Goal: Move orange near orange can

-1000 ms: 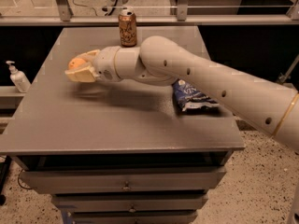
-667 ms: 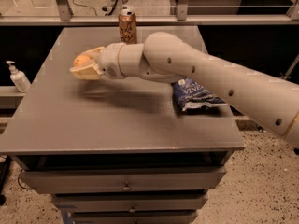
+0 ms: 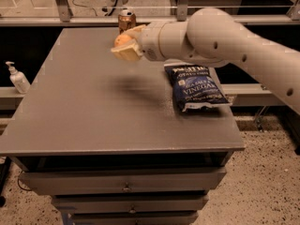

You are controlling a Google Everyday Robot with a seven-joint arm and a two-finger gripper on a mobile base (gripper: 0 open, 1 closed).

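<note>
The orange can [image 3: 125, 19] stands upright at the far edge of the grey table [image 3: 84, 102], partly hidden behind my gripper. My gripper [image 3: 125, 44] is shut on the orange [image 3: 123, 40], a small round fruit showing between the cream fingers. It holds the orange above the table, just in front of the can. The white arm reaches in from the right.
A dark blue chip bag [image 3: 196, 86] lies flat on the right side of the table under the arm. A white pump bottle [image 3: 17, 77] stands on a ledge to the left of the table. Drawers run below the table front.
My gripper has carried the orange to the right and toward the far edge, from the table's left part to just in front of the can.
</note>
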